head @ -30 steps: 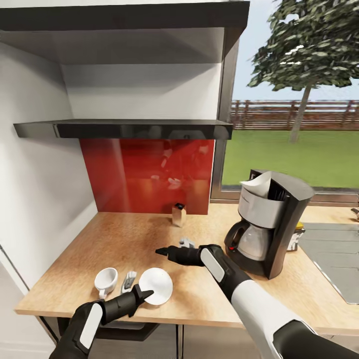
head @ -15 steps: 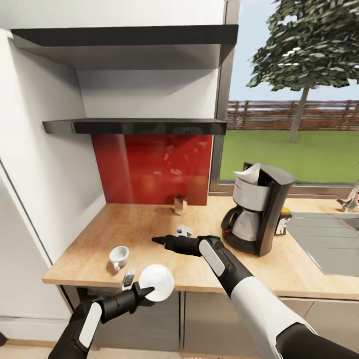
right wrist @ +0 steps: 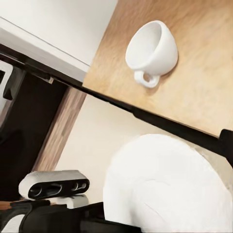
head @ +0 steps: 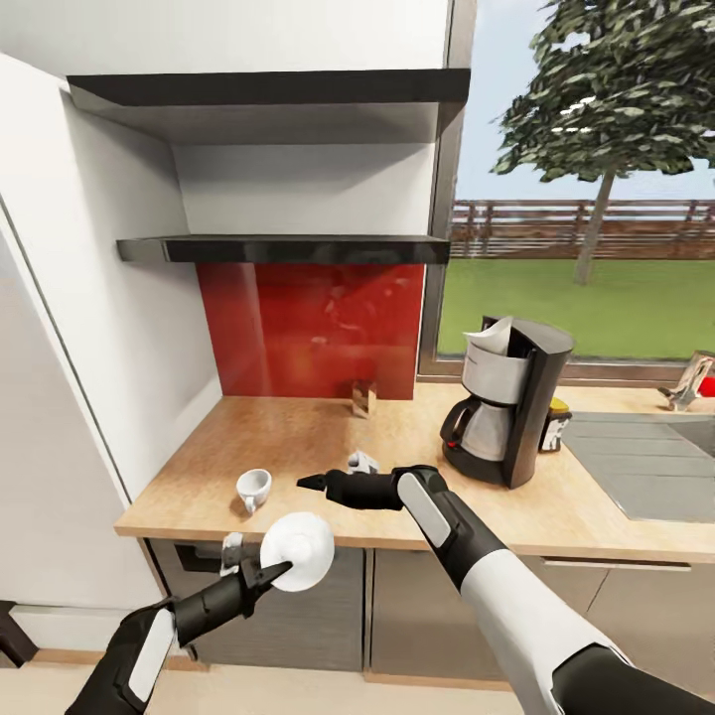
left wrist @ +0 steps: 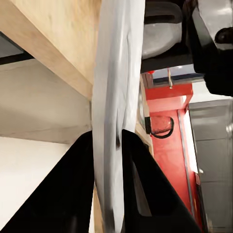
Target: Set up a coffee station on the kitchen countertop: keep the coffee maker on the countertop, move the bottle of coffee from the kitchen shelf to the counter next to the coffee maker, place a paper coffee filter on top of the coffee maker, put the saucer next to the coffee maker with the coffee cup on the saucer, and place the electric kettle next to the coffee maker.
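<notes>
My left gripper (head: 275, 570) is shut on the rim of the white saucer (head: 301, 562), holding it off the kitchen countertop (head: 298, 437), in front of its front edge. The left wrist view has the saucer (left wrist: 114, 97) edge-on between both black fingers (left wrist: 141, 184). The coffee cup (head: 253, 489) stands alone near the counter's left front; it also appears in the right wrist view (right wrist: 150, 51). My right gripper (head: 306, 484) hovers shut over the counter beside the cup. The coffee maker (head: 511, 402) carries the paper coffee filter (head: 494, 341); the bottle of coffee (head: 554, 424) stands behind it. The electric kettle shows in the left wrist view.
Two dark kitchen shelves (head: 283, 248) hang above a red backsplash (head: 308, 328). A small brown block (head: 363, 399) sits on the counter. The steel sink (head: 645, 467) lies at the right. A white cabinet wall (head: 89, 348) borders the left.
The whole view has pulled back and lower, so the camera moved. The saucer, held by my left gripper, has come off the countertop to hang before its edge. The cup stayed.
</notes>
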Tool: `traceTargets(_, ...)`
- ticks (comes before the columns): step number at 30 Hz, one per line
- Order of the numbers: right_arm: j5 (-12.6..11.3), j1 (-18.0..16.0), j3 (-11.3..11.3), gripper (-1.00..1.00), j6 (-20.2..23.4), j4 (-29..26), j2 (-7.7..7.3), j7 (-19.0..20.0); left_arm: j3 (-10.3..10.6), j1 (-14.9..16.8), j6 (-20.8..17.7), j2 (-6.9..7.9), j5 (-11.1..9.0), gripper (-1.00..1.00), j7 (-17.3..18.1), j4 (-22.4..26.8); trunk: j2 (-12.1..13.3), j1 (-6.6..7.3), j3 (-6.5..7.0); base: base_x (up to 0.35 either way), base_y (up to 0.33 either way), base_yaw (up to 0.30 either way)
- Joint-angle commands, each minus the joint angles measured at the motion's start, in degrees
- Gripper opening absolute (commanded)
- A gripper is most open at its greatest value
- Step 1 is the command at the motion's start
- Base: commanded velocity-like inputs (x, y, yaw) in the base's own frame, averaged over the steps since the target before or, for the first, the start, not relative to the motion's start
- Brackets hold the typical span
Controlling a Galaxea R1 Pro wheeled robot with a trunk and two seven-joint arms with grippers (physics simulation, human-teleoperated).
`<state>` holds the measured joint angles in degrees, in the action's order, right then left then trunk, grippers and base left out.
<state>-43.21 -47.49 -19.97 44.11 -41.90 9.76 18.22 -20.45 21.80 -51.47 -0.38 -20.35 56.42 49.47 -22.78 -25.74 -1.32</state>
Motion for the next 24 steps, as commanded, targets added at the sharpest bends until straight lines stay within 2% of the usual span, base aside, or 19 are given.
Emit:
traceTargets(1,0.1,-0.1,0.0,1.0,0.3,0.0,-0.01,0.2,-0.1,0.0,-0.1,0.26,0.2,-1.0,1.1,0.0,-0.1,-0.04,-0.14,-0.021,0.001,0.0)
traceTargets(6,0.1,-0.1,-0.1,1.0,0.5,0.1,-0.23,0.2,-0.2,0.1,-0.1,0.74,0.3,-1.0,2.1,-0.1,-0.1,-0.04,-0.14,-0.183,0.13,0.0)
traceTargets(10,0.1,-0.1,-0.1,1.0,3.0,0.1,-0.84,0.1,-0.2,0.1,-0.1,2.17,0.2,-1.0,2.2,-0.1,-0.1,-0.04,-0.14,-0.244,0.202,-0.018)
traceTargets(19,0.2,-0.1,-0.2,1.0,4.8,0.7,-1.73,0.1,-0.6,0.1,-0.1,3.35,0.2,-1.0,2.3,0.0,-0.1,-0.04,-0.14,-0.025,0.021,-0.239)
traceTargets(22,0.6,0.0,-0.3,1.0,5.0,3.3,-2.55,0.2,-0.8,0.1,-0.9,4.31,0.1,-1.0,2.3,0.0,-0.1,-0.04,-0.14,0.0,0.0,-0.265)
traceTargets(24,0.8,0.0,-0.9,1.0,5.0,7.8,-2.79,0.2,-0.9,0.1,-3.0,5.43,0.1,-1.0,2.4,0.0,-0.1,-0.04,-0.14,0.0,0.0,-0.266)
